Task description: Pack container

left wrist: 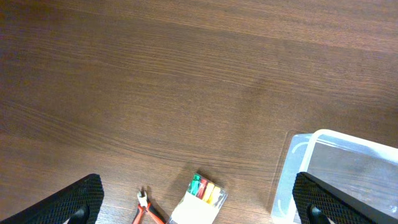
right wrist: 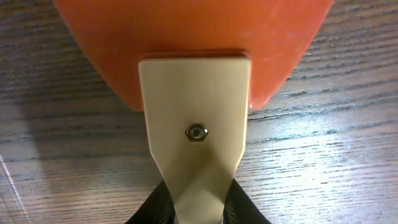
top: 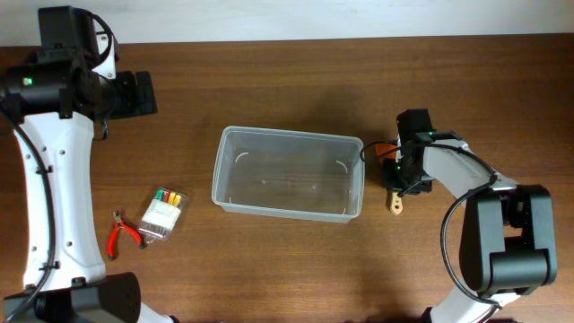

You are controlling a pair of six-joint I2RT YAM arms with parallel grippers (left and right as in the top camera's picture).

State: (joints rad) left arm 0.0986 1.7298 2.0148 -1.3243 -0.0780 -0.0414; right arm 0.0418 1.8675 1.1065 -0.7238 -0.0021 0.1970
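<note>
While the left hand point(top: 139, 92) hangs over the far-left part of the tabletop point(top: 287, 269) with its fingers point(left wrist: 81, 199) spread wide and nothing between them, the right hand point(right wrist: 198, 211) is closed on the cream handle of a scraper point(right wrist: 196, 93) with an orange blade. The scraper sits just beside the container's right end, outside it; whether it touches the wood cannot be told. The container point(top: 287, 172) stands upright near the middle of the tabletop, its open top facing up. Well to its left lie a box of coloured markers point(top: 164, 213) and, just beside that box, red-handled pliers point(top: 121, 235).
</note>
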